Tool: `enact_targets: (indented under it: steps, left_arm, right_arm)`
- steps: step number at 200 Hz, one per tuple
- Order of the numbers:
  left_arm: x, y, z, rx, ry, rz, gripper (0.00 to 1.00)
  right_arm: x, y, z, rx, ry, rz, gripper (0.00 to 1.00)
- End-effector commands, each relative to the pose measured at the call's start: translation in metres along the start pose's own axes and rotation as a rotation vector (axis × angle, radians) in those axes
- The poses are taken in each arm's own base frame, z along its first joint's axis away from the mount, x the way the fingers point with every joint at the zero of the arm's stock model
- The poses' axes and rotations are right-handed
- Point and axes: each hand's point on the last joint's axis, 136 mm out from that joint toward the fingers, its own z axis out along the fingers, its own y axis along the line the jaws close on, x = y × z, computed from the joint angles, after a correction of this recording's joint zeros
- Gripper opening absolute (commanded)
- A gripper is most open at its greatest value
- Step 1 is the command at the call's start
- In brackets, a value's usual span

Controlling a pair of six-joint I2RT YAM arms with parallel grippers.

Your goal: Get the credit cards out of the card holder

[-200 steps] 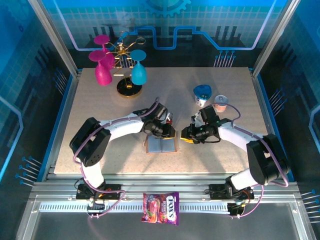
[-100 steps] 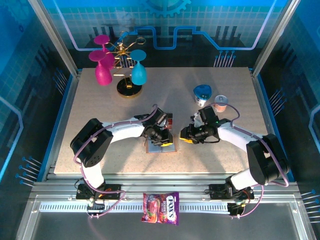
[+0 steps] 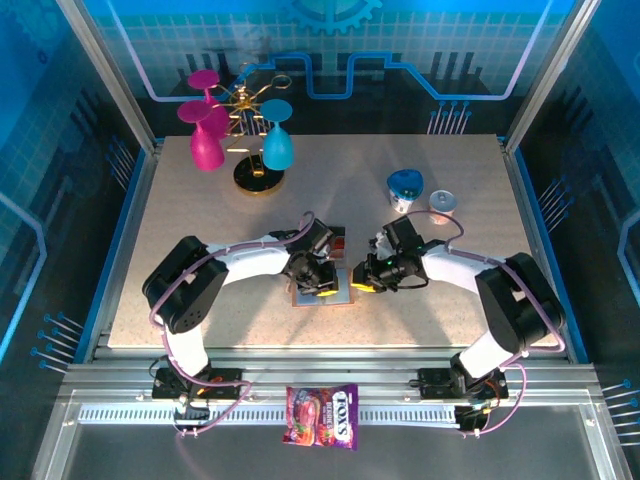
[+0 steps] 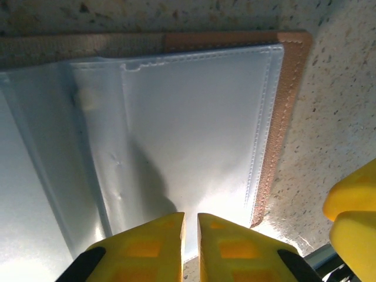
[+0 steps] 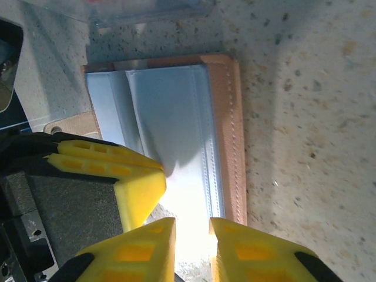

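Note:
The card holder (image 3: 312, 296) lies open and flat on the table, grey-blue pockets up, with brown edges (image 4: 276, 135) (image 5: 226, 117). My left gripper (image 3: 322, 284) (image 4: 190, 235) stands on its near right part, jaws almost together with only a thin slit. My right gripper (image 3: 357, 284) (image 5: 192, 247) is at the holder's right edge, close beside the left one, with a small gap over the pocket seam. Whether it pinches anything is hidden. A clear plastic box with something dark red in it stands on the table just beyond the holder. The pockets I can see look flat.
A gold rack (image 3: 257, 170) with two pink goblets (image 3: 206, 140) and a cyan goblet (image 3: 277, 140) stands at the back left. A blue-lidded cup (image 3: 405, 187) and a pink cup (image 3: 442, 205) stand behind the right arm. A candy packet (image 3: 322, 414) lies on the front rail.
The right gripper has slid left to the holder's right edge. The left gripper has come down onto the holder. Both pairs of jaws have narrowed.

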Motion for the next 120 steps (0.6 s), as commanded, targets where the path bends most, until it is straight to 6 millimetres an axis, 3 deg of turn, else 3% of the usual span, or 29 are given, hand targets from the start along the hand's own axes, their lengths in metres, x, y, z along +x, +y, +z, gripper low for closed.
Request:
enact_targets:
  steps: [1,56,120]
  left_arm:
    - [0.009,0.014,0.005,-0.05,0.027,0.004,0.14]
    - [0.009,0.017,0.006,-0.06,0.029,0.002,0.13]
    - [0.011,0.027,0.004,-0.108,0.024,0.006,0.13]
  right_arm:
    - [-0.002,0.012,0.01,-0.042,0.018,-0.011,0.22]
    - [-0.001,0.004,0.025,-0.024,0.047,0.003,0.22]
    - [0.003,-0.015,0.029,0.051,0.062,0.01,0.22]
